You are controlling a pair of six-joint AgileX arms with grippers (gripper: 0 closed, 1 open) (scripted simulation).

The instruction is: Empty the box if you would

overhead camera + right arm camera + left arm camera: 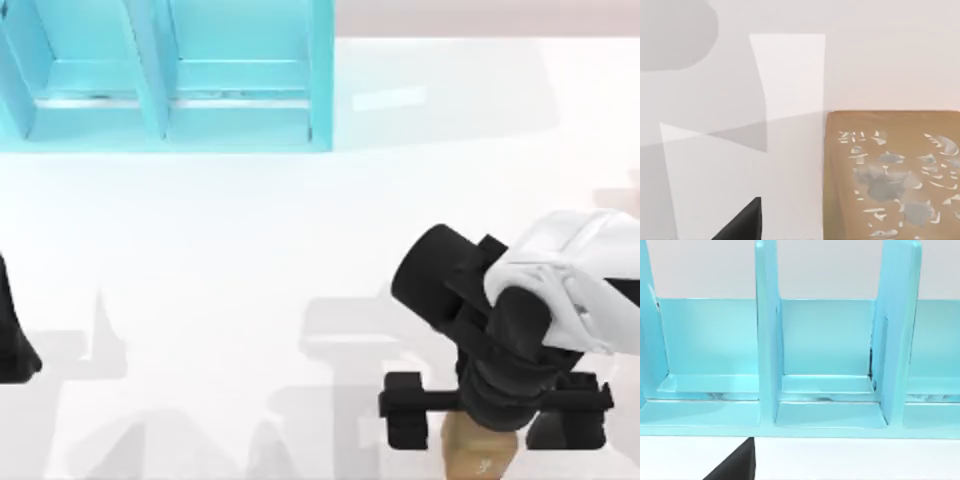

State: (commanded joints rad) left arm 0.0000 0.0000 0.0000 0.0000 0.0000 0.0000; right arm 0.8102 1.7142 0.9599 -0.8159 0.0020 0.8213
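Right gripper (495, 420) hung over tan box (480, 452) near right, finger state indeterminate; right wrist view showed its illegible pale print; left arm (15, 335) parked at left edge, facing blue rack (830, 390).

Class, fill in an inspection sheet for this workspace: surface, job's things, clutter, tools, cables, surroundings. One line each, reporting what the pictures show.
Surface: white table, bare across the middle.
Job's things: blue box with upright dividers at the far left; its visible compartments hold nothing. Tan block at the near right edge.
Clutter: nothing seen.
Tools: right tool above the tan block, fingers not readable; left arm parked at the left edge.
Cables: nothing seen.
Surroundings: nothing seen.
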